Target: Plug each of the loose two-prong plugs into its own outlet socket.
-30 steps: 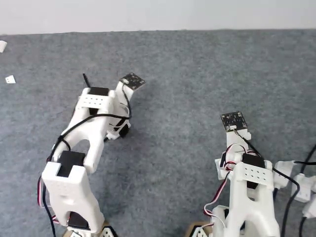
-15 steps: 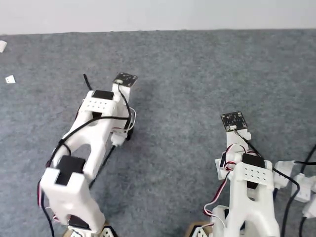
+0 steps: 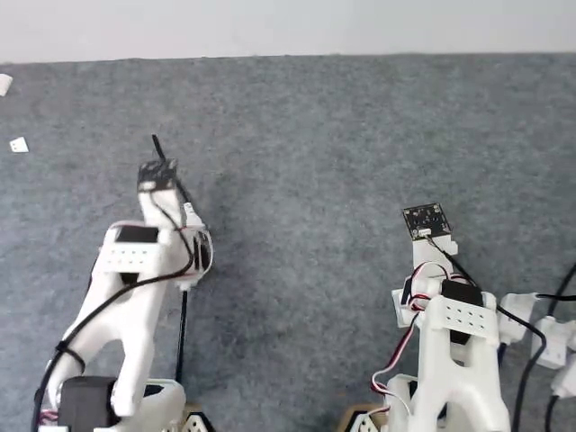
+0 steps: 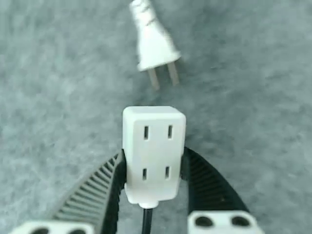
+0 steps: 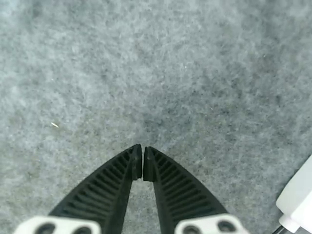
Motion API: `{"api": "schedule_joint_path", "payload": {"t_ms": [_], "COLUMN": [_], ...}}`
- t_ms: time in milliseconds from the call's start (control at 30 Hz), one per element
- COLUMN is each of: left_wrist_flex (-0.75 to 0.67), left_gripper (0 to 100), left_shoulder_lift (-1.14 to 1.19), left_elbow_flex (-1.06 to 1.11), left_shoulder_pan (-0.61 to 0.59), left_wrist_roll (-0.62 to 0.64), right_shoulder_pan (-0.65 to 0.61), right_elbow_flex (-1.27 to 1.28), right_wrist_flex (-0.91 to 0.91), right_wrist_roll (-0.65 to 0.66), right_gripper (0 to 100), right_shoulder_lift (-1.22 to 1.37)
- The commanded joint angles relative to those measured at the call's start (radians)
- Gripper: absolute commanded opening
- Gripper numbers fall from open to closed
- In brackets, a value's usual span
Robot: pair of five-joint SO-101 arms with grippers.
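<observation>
A white outlet block (image 4: 153, 146) with two pairs of slots sits between the black fingers of my left gripper (image 4: 153, 157), which is shut on it. Its black cord (image 3: 182, 333) trails back along the left arm (image 3: 135, 270) in the high view. Just ahead of the block lies a loose white two-prong plug (image 4: 155, 46) on the grey carpet, its prongs pointing at the block across a short gap. My right gripper (image 5: 142, 163) is shut on nothing, low over bare carpet, on the right arm (image 3: 454, 324).
White outlet blocks and dark cables (image 3: 544, 337) lie at the right edge beside the right arm; a white piece (image 5: 298, 199) shows there in the right wrist view. Two small white scraps (image 3: 18, 144) lie far left. Grey carpet (image 3: 342, 135) stretches to the back wall.
The left arm has swung to the left and drawn back toward its base, wrist now pointing away from the middle. The right arm has not moved.
</observation>
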Motion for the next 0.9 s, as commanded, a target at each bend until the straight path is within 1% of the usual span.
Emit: {"api": "schedule_joint_path", "payload": {"t_ms": [0, 67, 133, 233, 300, 433, 600, 667, 767, 867], "left_wrist_flex": [-0.08, -0.112, -0.163, -0.256, -0.295, -0.296, -0.296, -0.296, -0.298, -0.299], "left_gripper": [1, 1, 1, 1, 1, 1, 1, 1, 1, 1], "left_shoulder_lift": [-0.026, 0.005, 0.037, 0.066, 0.072, 0.072, 0.081, 0.083, 0.083, 0.083], "left_elbow_flex": [0.048, 0.062, 0.061, 0.059, 0.058, 0.053, 0.015, 0.024, 0.036, 0.024], "left_shoulder_pan": [-0.063, -0.089, -0.112, -0.147, -0.173, -0.236, -0.374, -0.407, -0.451, -0.5], "left_wrist_roll": [0.006, 0.002, -0.035, -0.046, -0.043, -0.049, -0.049, -0.049, -0.046, -0.043], "right_shoulder_pan": [-0.012, -0.033, -0.091, -0.239, -0.337, -0.507, -0.728, -0.814, -0.898, -0.937], "right_elbow_flex": [-0.009, -0.014, -0.015, -0.026, -0.063, -0.181, -0.324, -0.373, -0.42, -0.506], "right_wrist_flex": [-0.022, -0.022, -0.018, -0.01, 0.019, 0.047, 0.031, 0.008, -0.084, -0.189], "right_wrist_roll": [-0.029, -0.112, -0.175, -0.218, -0.247, -0.324, -0.388, -0.414, -0.425, -0.483], "right_gripper": [1.3, 1.5, 1.5, 1.6, 1.6, 1.6, 1.7, 1.7, 2.8, 5.2], "right_shoulder_lift": [0.001, -0.004, -0.008, -0.008, -0.008, -0.001, 0.002, 0.004, 0.036, 0.162]}}
